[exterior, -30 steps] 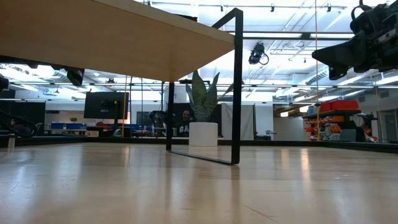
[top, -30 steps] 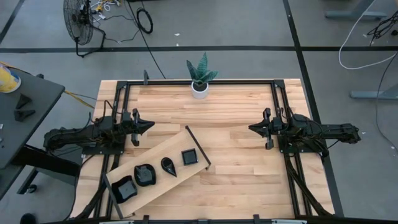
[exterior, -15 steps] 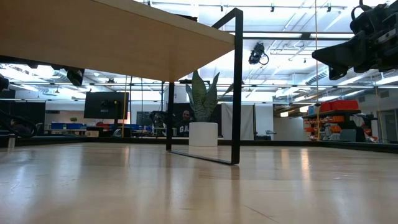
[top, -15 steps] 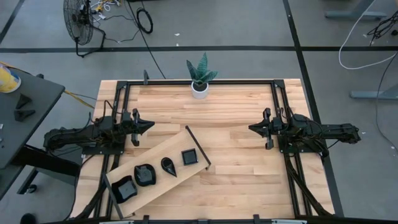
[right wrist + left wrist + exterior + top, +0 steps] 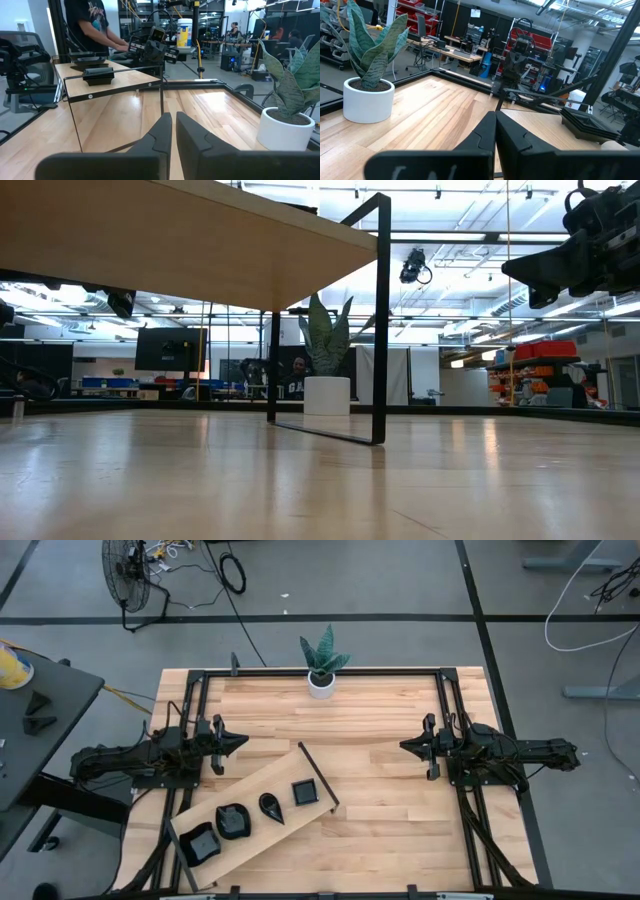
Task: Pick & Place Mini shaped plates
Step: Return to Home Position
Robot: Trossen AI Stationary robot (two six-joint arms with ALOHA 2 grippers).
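Four glossy black stacks of mini shaped plates [image 5: 232, 821] sit on one pale wooden shelf [image 5: 255, 783] at seven o'clock; left gripper [image 5: 240, 741] at nine, right gripper [image 5: 403, 746] at three, both pinched narrow, empty.

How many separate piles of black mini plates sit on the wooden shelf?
4, in a row along the shelf: square pile, teardrop pile, rounded pile, then the pile at the left end. Plates under the top ones may be hidden.

White pot w/ green plant [image 5: 321, 682] is set at centre of table's [image 5: 385, 710] far edge. Light wooden board [image 5: 250, 790] is held raised on black frame [image 5: 381, 320], angled, towards left side. Fan [image 5: 125, 567] is seen on floor beyond.
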